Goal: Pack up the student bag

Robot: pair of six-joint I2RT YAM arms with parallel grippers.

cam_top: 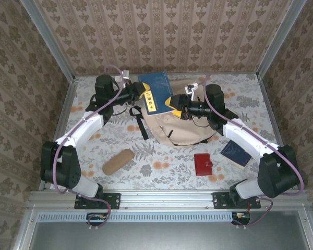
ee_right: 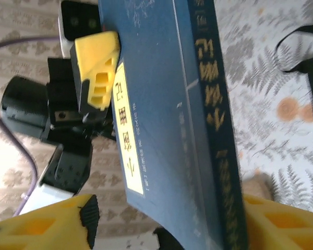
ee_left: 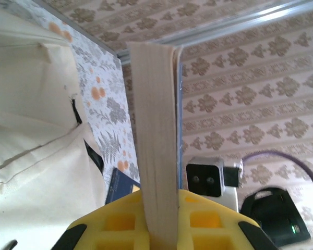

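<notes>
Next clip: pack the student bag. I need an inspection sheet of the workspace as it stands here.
Surface: floral cloth covering the table, lying flat.
Job's things: student bag lying mid-table; blue book held up at its far-left end.
Clutter: tan pouch, red wallet and dark blue booklet on the cloth nearer the arm bases, apart from the bag.
Grippers: left gripper shut on the blue book; right gripper open, with the book between its jaws.
Cables: left purple cable and right purple cable run along the arms; no snag seen.
Surroundings: patterned walls and metal frame posts.
</notes>
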